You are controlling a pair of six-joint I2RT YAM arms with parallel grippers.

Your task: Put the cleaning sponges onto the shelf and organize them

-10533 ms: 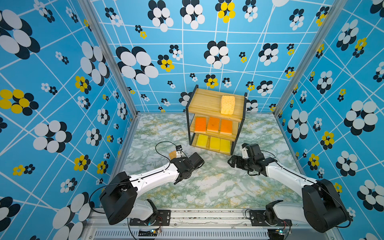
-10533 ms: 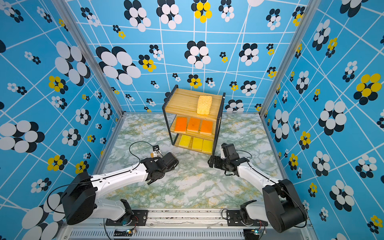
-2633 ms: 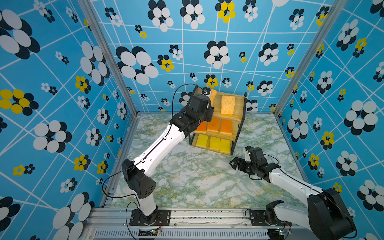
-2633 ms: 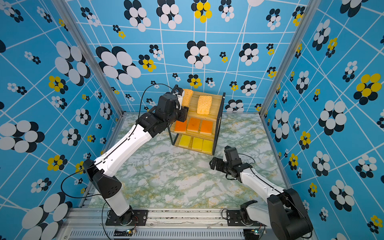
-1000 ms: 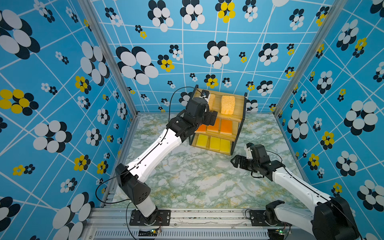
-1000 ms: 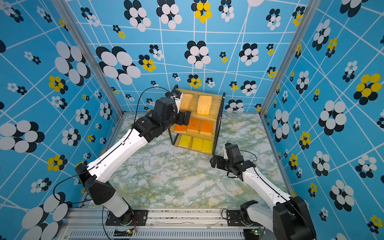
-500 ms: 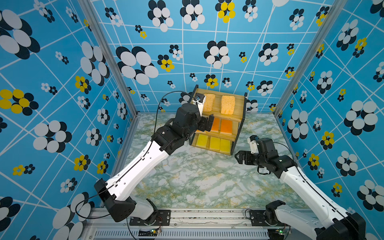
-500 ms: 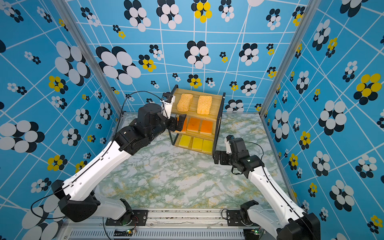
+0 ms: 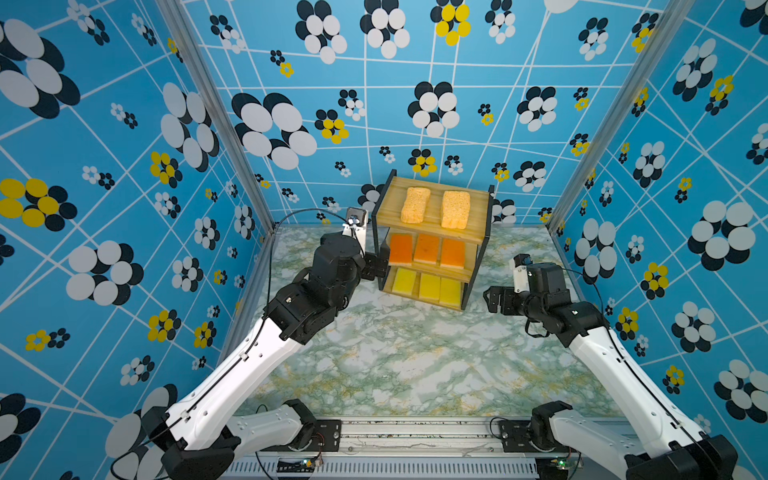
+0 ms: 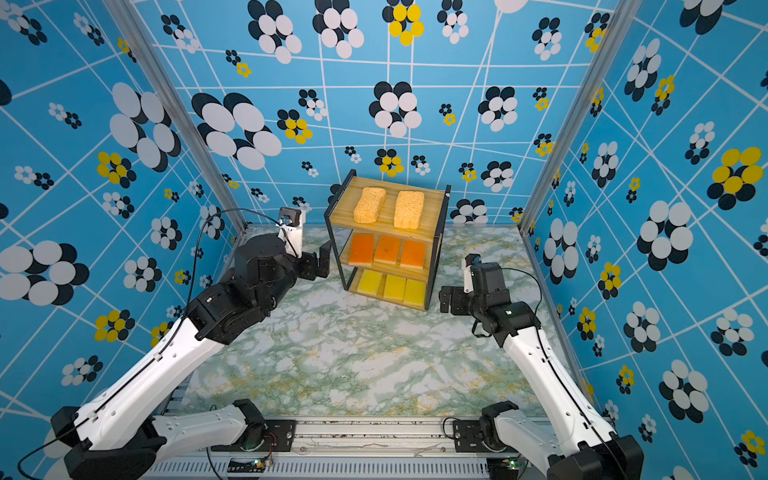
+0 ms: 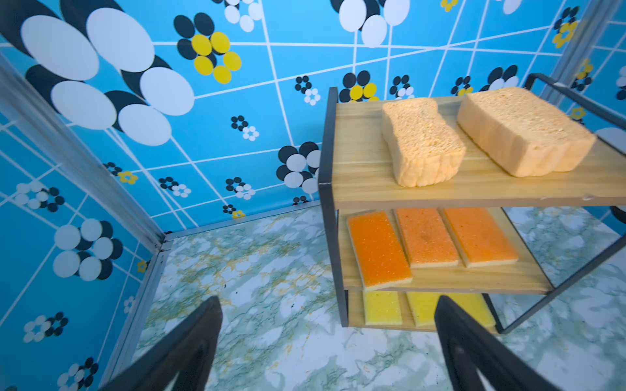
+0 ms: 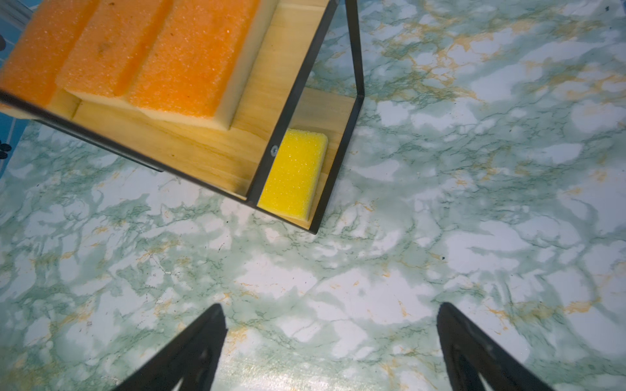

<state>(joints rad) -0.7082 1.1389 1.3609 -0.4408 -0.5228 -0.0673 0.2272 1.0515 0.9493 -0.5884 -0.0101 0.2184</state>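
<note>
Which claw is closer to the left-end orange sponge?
Left. The left claw is just outside the shelf beside that orange sponge; the right claw is beyond the opposite side.

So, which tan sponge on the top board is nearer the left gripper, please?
The left tan sponge in both top views; its twin lies beyond it from the left gripper.

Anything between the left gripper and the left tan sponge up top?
No loose object. The open left gripper sits lower, beside the shelf's corner post; that post and the top board's edge lie toward the left tan sponge.
</note>
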